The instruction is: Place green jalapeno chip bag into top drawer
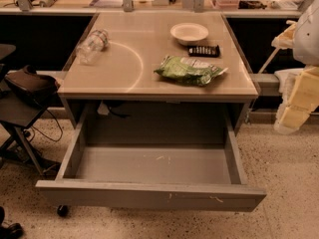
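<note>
The green jalapeno chip bag point(188, 69) lies flat on the beige tabletop point(124, 73), right of the middle and near the front edge. The top drawer point(149, 195) is pulled out wide below the tabletop, and its grey inside is bare. My gripper point(295, 106) hangs at the right edge of the view, to the right of the table and off its corner. It is well apart from the bag and holds nothing that I can see.
A clear plastic bottle point(91, 46) lies on its side at the table's left. A white bowl point(189, 33) and a black flat device point(203, 50) sit behind the bag. A dark chair with a bag point(27, 86) stands at the left.
</note>
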Motion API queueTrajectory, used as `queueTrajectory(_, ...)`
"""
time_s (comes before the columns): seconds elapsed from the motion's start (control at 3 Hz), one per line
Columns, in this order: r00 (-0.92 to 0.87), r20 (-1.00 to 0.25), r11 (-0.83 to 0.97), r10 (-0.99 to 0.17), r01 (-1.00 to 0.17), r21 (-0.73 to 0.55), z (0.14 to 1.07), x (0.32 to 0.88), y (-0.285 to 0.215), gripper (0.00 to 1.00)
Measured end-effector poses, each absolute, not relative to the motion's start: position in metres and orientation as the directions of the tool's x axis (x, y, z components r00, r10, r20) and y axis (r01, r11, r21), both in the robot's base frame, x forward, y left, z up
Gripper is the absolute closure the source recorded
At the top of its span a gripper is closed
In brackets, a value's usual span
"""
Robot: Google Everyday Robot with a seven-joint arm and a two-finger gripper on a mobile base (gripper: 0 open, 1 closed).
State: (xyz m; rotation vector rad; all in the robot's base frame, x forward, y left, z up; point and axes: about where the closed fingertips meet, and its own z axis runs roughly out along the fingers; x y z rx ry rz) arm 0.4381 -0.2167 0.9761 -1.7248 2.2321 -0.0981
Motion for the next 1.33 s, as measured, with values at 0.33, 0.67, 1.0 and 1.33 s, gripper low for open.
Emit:
queueTrajectory(0.33,-0.221,-0.207,0.27,-0.953,-0.931,-0.245,0.976,0.438,-0.217,0.0)
queueTrajectory(0.67,-0.204,-0.232,0.256,-0.951,-0.94,-0.225,0.975,0.444,-0.215,0.0)
queueTrajectory(1.0,-0.188,-0.217,0.235,-0.958,-0.947,-0.217,0.966,0.495,-0.224,0.0)
queueTrajectory(1.33,-0.161,-0.153,0.19,-0.975,-0.961,-0.202,0.939,0.584,-0.214,0.0)
